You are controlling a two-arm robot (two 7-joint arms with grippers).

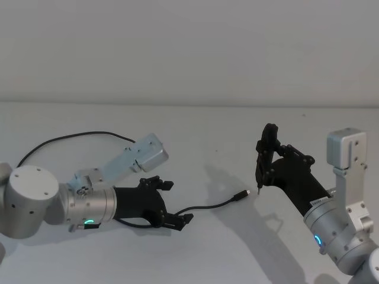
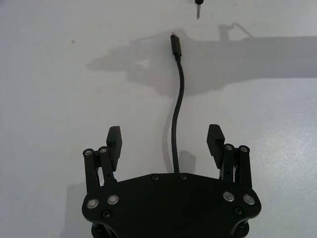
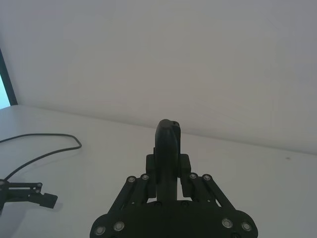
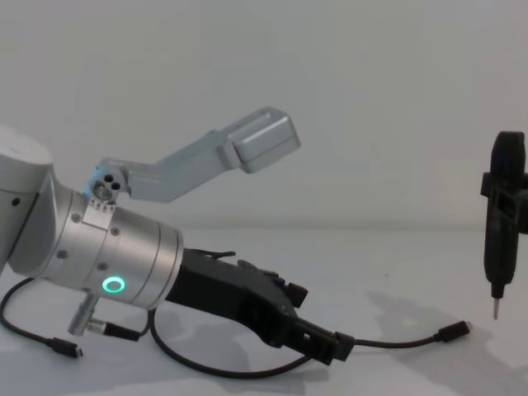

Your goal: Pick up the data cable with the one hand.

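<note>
Table (image 1: 195, 254): 1
Grippers: 2, namely left gripper (image 1: 176, 202) and right gripper (image 1: 273, 158); two fingers (image 2: 114, 141) on each
Slim black tool (image 4: 501, 235) with a thin metal tip: 1
Thin black cords: 2, namely the data cable (image 1: 210, 206) and the other cord (image 1: 89, 133)
Small plugs lying on the table in the chest view: 2, namely left plug (image 4: 68, 349) and right plug (image 4: 455, 332); cannot tell which cord the left plug ends
Lit rings: 2, one per arm: left ring (image 4: 113, 285), right ring (image 1: 318, 240)

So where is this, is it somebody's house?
Probably not a house. It looks like a robot test room or lab: a plain white table against a blank wall, the left gripper open with a cable between its fingers, and the right gripper holding a slim black tool.
</note>
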